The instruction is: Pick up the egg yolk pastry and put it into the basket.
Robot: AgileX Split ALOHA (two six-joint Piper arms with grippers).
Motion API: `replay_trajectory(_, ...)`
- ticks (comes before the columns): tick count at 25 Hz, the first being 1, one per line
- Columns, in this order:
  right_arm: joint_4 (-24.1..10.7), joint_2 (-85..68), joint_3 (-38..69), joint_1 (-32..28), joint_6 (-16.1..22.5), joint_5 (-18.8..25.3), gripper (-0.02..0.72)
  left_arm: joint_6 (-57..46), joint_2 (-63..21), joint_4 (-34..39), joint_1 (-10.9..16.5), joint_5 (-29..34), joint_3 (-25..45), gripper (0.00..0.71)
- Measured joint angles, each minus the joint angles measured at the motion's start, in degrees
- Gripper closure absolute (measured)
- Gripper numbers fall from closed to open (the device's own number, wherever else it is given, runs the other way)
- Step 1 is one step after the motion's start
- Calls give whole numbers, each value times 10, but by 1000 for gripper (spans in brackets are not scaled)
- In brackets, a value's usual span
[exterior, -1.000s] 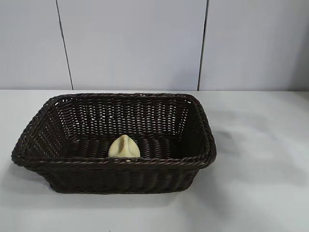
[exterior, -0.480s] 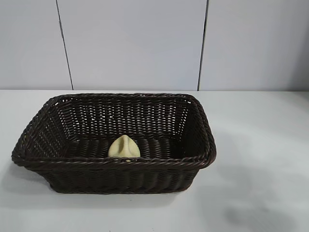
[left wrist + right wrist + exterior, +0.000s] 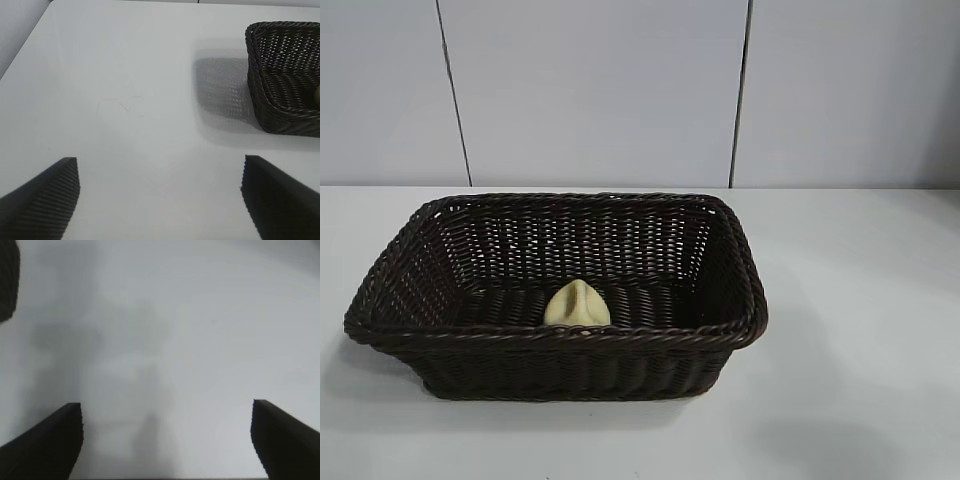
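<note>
- One egg yolk pastry (image 3: pixel 577 304), small and pale yellow, lies on the floor of the basket (image 3: pixel 735 262), close to the long wall nearest the exterior camera and roughly midway along it.
- The basket, dark brown wicker with a braided rim, stands on the white table (image 3: pixel 860 300) in front of a pale panelled wall (image 3: pixel 600 90).
- Neither arm appears in the exterior view.
- The left gripper (image 3: pixel 160 200) hangs over bare table with its fingers (image 3: pixel 45 200) spread wide and nothing between them; one end of the basket shows off to the side in its wrist view, well apart from it, with its shadow on the table beside it.
- The right gripper (image 3: pixel 167 442) is also spread wide and empty, above plain table marked only by soft shadows; a dark woven edge, likely the basket, shows at one corner of its wrist view.
</note>
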Motion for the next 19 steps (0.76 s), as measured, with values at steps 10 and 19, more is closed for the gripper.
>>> replay_trajectory(10, 0, -136, 0, 0, 0, 10, 50, 0, 0, 0, 0, 0, 0, 76)
replay_trajectory(19, 0, -136, 0, 0, 0, 10, 50, 0, 0, 1, 0, 0, 0, 76)
